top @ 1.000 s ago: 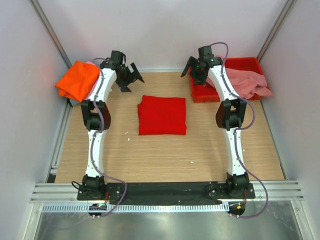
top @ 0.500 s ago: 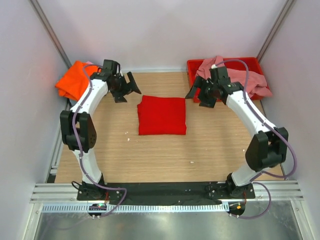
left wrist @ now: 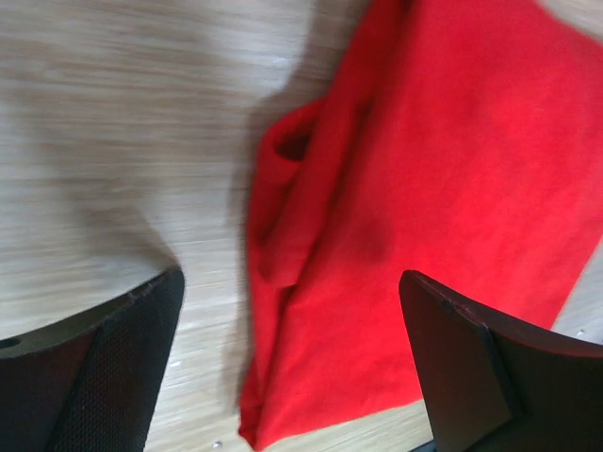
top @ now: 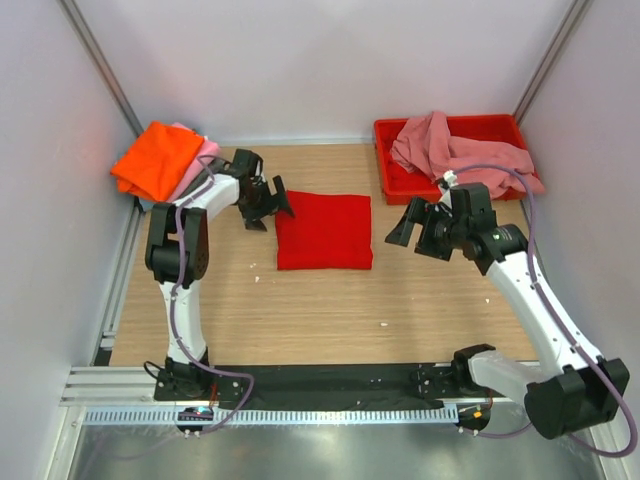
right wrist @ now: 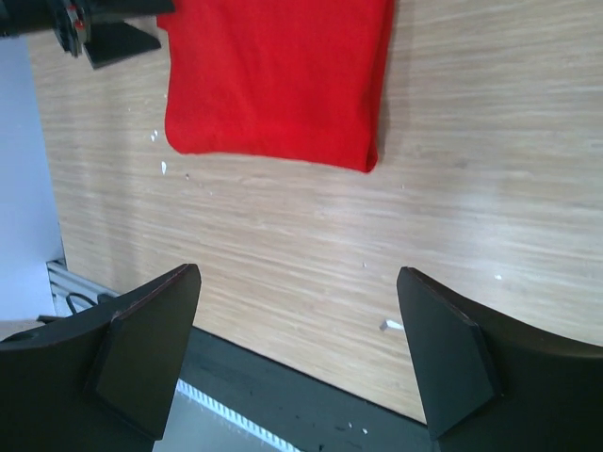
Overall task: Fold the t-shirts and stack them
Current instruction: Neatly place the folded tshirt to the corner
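This is a robotics lab test cell rather than a home or shop. A left arm [top: 190, 300] and a right arm [top: 540, 305] are bolted to a black plate [top: 330, 380] at the near edge of a wooden table [top: 330, 310]. Plain white walls [top: 330, 70] box the table in on three sides, framed by bare metal posts [top: 95, 60]. Aluminium rails [top: 100, 385] and a slotted cable duct [top: 330, 416] run along the front. Purple cables [top: 171, 315] trail loose along the arms. The few props are a folded red shirt [top: 323, 230], a plastic tray [top: 400, 187] and heaps of cloth.
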